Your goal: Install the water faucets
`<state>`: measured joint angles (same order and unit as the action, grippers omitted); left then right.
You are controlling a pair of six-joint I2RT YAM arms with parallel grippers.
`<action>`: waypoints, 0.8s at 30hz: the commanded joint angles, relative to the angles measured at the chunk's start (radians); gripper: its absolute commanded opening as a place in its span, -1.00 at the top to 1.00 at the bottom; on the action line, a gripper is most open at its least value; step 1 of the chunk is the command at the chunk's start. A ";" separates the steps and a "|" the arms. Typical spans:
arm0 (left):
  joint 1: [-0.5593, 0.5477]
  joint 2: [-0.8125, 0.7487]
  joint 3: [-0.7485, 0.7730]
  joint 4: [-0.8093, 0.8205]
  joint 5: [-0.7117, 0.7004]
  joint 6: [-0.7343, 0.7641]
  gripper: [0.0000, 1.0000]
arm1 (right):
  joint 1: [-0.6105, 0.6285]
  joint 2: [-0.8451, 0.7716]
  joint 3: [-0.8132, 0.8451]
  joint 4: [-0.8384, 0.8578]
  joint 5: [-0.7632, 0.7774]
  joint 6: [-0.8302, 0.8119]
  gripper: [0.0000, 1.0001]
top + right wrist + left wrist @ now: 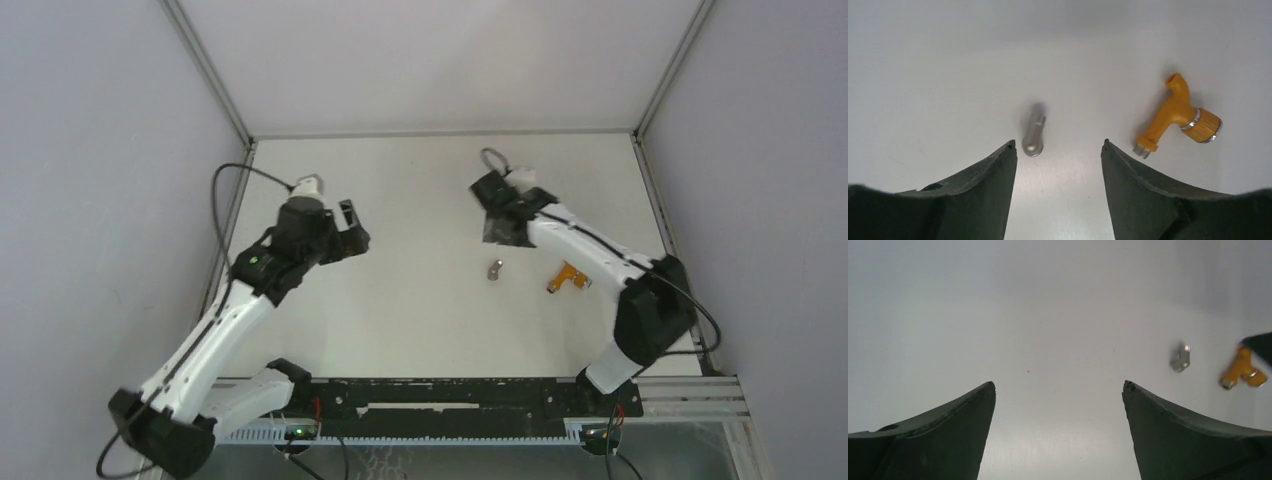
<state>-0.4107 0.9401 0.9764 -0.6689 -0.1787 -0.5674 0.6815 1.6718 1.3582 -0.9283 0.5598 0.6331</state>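
**Status check: install the water faucets.**

Small orange T-shaped plastic tap body with silvery round end (1175, 114): lying flat on white tabletop (420, 330), right of centre, close beside the right arm's forearm in the top view. Not held by either gripper.

Tiny grey metal fitting (1034, 131): lying on its side on the same tabletop, near the tap body but apart from it, to its left in the top view. Not joined to anything.

Right gripper (1058, 145): fingers spread, empty. Held over the table on the far side of both parts. In its wrist view, fitting just ahead of the gap, nearer the finger on the left of that view; tap body out past the other finger. No contact seen with either part.

Left gripper (1059, 387): fingers spread wide, empty. Hanging over bare table on the left side, well apart from both parts. Both seen small at the far right edge of its wrist view.

Progress, judged: nothing assembled. Two parts separate, neither picked up. No pipe or mount visible on the table, so mating of fitting to tap body taken as the likely meaning of "install".

Left to do, judged: grasp of fitting (right gripper best lined up for it), grasp of tap body, alignment, joining. Whole task ahead.

Caution: both parts far smaller than the fingers; fitting rounded, likely to roll if nudged.
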 commanded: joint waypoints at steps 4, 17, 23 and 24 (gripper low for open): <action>-0.290 0.358 0.218 0.023 -0.097 0.015 -0.99 | -0.330 -0.346 -0.180 0.198 -0.361 -0.042 -0.65; -0.477 0.995 0.744 -0.019 0.086 0.024 -1.00 | -0.592 -0.572 -0.251 0.139 -0.374 -0.032 -0.85; -0.516 1.155 0.907 -0.031 0.140 0.021 -0.94 | -0.606 -0.620 -0.280 0.152 -0.389 -0.036 -0.84; -0.522 1.185 0.928 -0.036 0.142 0.022 -0.88 | -0.606 -0.621 -0.281 0.152 -0.391 -0.039 -0.83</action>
<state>-0.9092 2.0644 1.7893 -0.6910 -0.0875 -0.5571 0.0834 1.0794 1.0775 -0.8032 0.1829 0.6075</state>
